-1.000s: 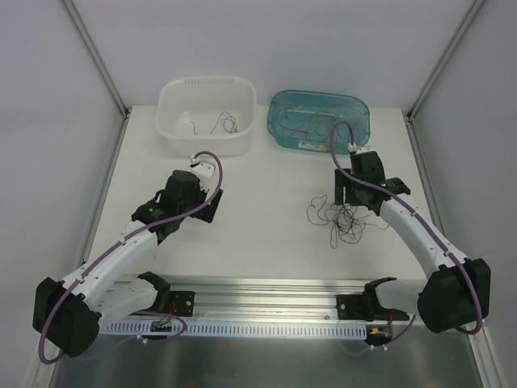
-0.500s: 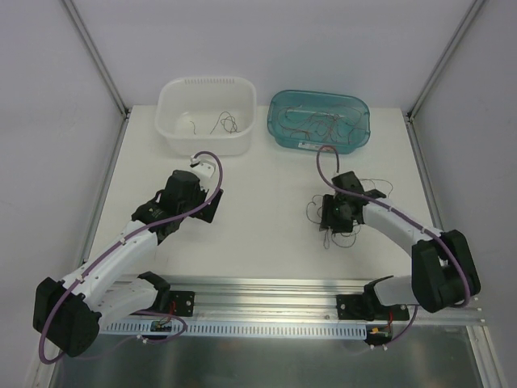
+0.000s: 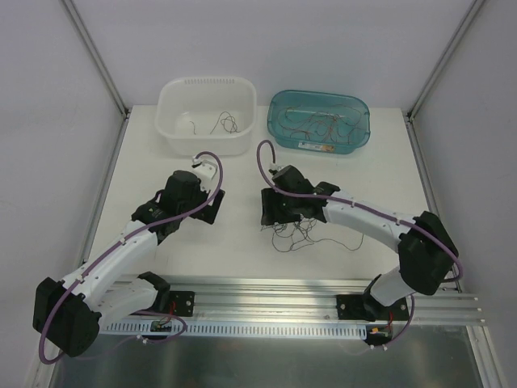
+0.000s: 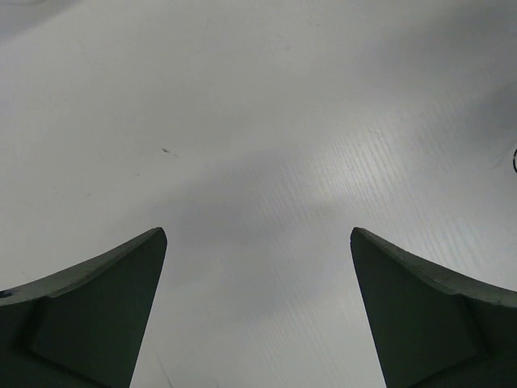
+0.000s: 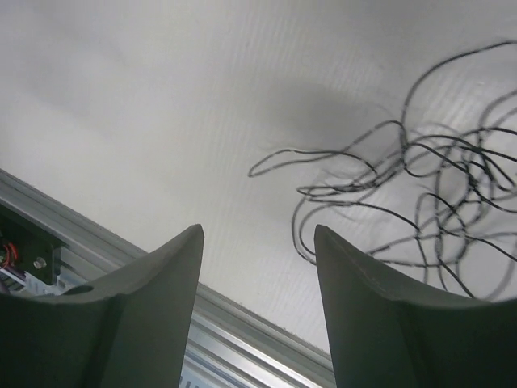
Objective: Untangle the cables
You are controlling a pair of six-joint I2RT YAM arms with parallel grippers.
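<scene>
From above, a flat matte white table [image 3: 266,174] sits inside a booth of plain white walls, with slanting aluminium frame posts [image 3: 97,56] at the back corners and a slotted aluminium rail [image 3: 266,295] along the near edge. At the back stand a white perforated plastic basket [image 3: 174,137] holding a few thin wires [image 3: 222,124] and a translucent teal plastic tub [image 3: 279,133] with more reddish wires [image 3: 319,121] in it. A loose tangle of hair-thin black and red-brown curly cables [image 3: 303,234] lies on the table's middle, just beneath the head of the white right arm [image 3: 363,218]; the white left arm [image 3: 121,246] reaches over bare table, well apart from it. In the left wrist view, the left gripper [image 4: 258,234] has its dark fingers [image 4: 97,299] spread wide, grasping nothing, above finely ribbed white board with a small dark speck [image 4: 170,152]. In the right wrist view, the right gripper [image 5: 258,230] stands parted with nothing between its fingers [image 5: 388,307]; the black loops lie on the table to their right, near the rail.
</scene>
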